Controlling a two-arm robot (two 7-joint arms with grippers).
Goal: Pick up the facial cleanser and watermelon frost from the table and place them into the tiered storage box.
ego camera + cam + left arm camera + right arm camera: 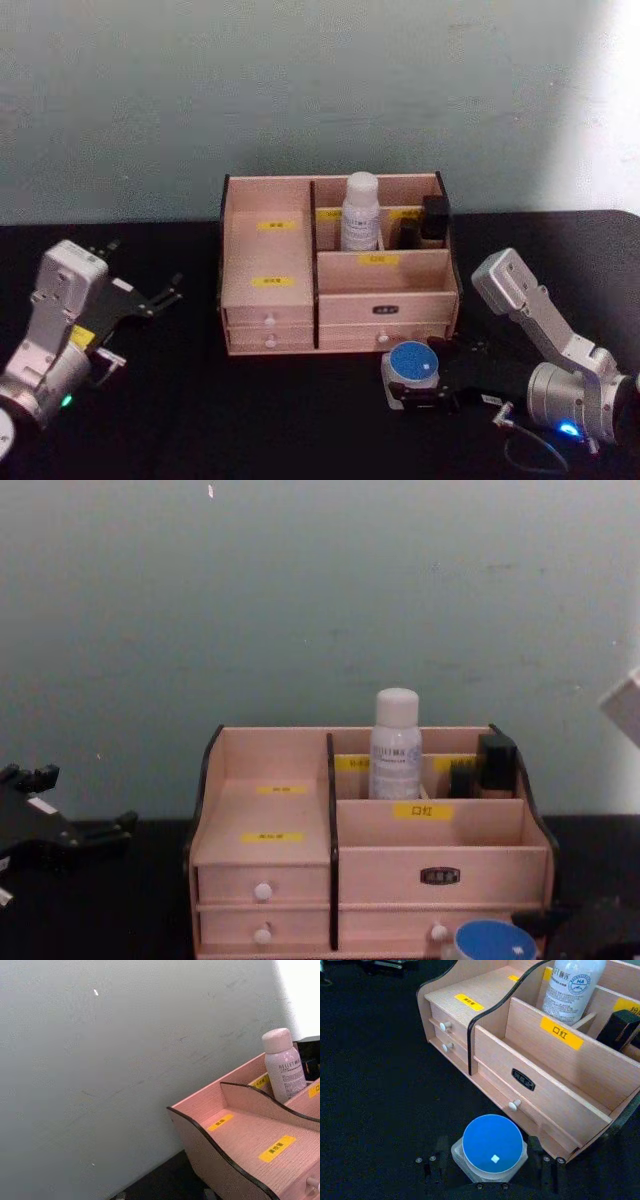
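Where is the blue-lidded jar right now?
In the head view the blue-lidded jar sits on the black table on the robot's right, just in front of the lower right drawer of the tiered storage box, at the right gripper.

A: The facial cleanser [360, 212]?
B: White bottle, upright in the tiered storage box [270, 300] — a rear compartment; the watermelon frost [411, 363] — a blue-lidded jar — stands on the desk [250, 420], just before the box's front.
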